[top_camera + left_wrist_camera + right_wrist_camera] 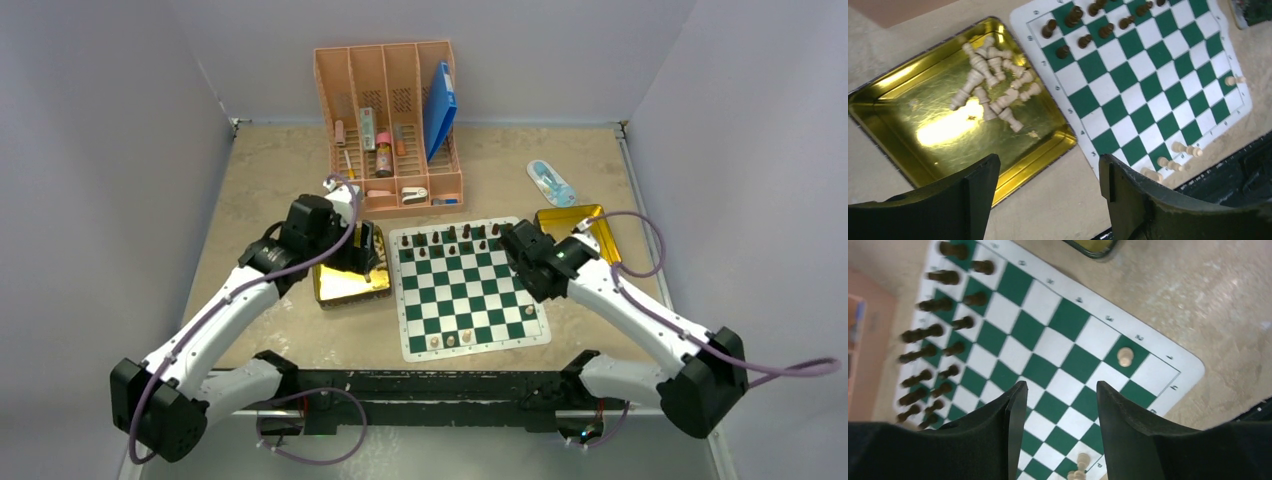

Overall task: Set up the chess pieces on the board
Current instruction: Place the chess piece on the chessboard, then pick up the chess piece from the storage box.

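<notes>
The green-and-white board (470,290) lies in the middle of the table. Dark brown chess pieces (455,238) stand in its two far rows. A few pale chess pieces (451,340) stand in the near row, and one (528,311) stands at the right side. Several pale pieces (993,85) lie in a heap in the left gold tin (345,285). My left gripper (1048,170) is open and empty over the tin's corner beside the board (1143,95). My right gripper (1060,390) is open and empty above the board (1058,345), near a pale pawn (1124,356).
A pink organiser (395,120) with pens, bottles and a blue folder stands at the back. A second gold tin (585,225) lies right of the board, behind the right arm. A small blue-and-white packet (550,182) lies behind it. Walls close in the table.
</notes>
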{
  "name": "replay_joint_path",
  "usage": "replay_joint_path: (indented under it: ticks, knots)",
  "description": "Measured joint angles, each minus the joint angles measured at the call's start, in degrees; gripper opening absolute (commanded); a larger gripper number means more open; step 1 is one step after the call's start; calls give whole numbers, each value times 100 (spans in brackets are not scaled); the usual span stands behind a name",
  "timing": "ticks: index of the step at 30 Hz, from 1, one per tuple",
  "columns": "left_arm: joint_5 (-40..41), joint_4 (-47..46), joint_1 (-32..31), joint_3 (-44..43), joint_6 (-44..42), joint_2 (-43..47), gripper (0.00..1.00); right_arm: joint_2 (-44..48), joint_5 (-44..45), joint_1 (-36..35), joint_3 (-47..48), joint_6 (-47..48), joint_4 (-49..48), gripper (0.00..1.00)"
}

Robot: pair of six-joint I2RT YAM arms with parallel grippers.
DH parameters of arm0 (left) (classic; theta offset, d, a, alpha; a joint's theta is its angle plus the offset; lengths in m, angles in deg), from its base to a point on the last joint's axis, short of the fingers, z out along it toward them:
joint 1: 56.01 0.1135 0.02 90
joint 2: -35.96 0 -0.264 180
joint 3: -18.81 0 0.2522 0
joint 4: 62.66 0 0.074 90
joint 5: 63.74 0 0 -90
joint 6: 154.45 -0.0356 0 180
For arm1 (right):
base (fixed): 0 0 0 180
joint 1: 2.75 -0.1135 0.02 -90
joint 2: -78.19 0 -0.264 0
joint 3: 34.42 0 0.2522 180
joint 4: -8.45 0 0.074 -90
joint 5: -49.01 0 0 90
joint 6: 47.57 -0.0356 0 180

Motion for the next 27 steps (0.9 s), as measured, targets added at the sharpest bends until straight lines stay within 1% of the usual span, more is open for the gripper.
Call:
replay_joint_path:
  ticks: [1, 4, 6, 10, 14, 17, 22, 27]
  knots:
    - [13, 42, 111, -61, 7, -103, 67, 98, 42, 0, 44, 157, -61, 55]
    - [57, 168, 516, -212, 35, -367, 63, 568, 61, 0, 101, 1014, -564, 54]
    - [168, 238, 723, -299, 46, -522, 59, 957, -83, 0, 52, 1794, -1141, 54]
    - [382, 317, 780, -468, 72, -883, 52, 2011, -916, 0, -448, 3451, -2653, 54]
    - [575, 299, 811, -638, 20, -1421, 48, 2726, -1709, 0, -898, 4448, -3637, 53]
    - [702, 236, 852, -704, -81, -1869, 46, 2909, -2031, 0, -1008, 4835, -3991, 53]
    - [883, 236, 857, -861, -337, -2503, 37, 2933, -2249, 0, -1008, 5250, -4266, 53]
    - [1071, 203, 859, -1141, -546, -3088, 35, 2933, -2483, 0, -1012, 5442, -4409, 53]
